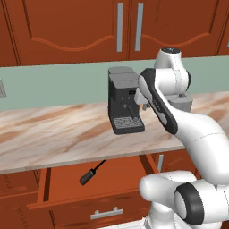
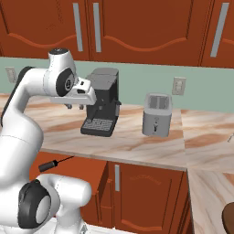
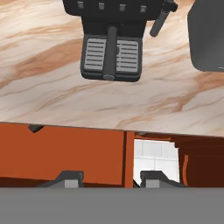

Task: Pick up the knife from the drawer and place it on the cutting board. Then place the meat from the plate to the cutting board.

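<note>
Matt black knife [image 1: 91, 171], reddish-brown wooden drawer [image 1: 112, 188], veined marble-look counter [image 1: 58, 134], brushed-metal toaster [image 2: 157, 114]

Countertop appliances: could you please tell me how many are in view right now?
2: a dark coffee machine at the back of the counter, and a silver toaster to its right. Others may sit outside the frames.

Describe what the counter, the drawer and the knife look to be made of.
Counter: polished stone, probably marble, from its pale, brown-veined surface. Drawer: reddish-brown wood, smooth; its bar handle looks metallic silver. Knife: matte black all over, material unclear.
</note>
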Robot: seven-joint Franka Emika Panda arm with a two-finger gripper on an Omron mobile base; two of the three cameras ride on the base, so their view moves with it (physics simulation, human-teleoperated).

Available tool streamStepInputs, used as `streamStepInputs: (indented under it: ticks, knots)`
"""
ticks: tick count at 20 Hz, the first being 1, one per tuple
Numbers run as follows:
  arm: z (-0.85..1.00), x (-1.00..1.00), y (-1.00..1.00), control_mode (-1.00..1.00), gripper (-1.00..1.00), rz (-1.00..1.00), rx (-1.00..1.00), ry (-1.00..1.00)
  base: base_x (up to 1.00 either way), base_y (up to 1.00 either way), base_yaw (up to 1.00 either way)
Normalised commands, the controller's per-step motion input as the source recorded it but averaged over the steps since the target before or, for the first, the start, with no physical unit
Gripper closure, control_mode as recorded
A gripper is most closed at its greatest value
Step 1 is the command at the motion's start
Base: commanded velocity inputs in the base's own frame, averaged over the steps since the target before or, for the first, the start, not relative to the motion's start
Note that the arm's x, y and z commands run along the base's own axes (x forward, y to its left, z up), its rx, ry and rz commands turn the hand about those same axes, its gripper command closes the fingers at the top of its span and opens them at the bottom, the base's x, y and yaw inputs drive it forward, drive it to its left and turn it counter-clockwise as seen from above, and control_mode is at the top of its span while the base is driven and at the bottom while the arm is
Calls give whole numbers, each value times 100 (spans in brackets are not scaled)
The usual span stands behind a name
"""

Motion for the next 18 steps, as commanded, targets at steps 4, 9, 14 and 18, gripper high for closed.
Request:
streamStepInputs:
  ticks: [4, 9, 14, 18]
  knots:
    - [0, -9, 0, -100, -100, 0, 0, -7, 0, 0, 0]
    - [0, -5, 0, -100, -100, 0, 0, -8, 0, 0, 0]
    - [0, 0, 0, -100, -100, 0, 0, 0, 0, 0, 0]
    - [0, 0, 0, -100, -100, 0, 0, 0, 0, 0, 0]
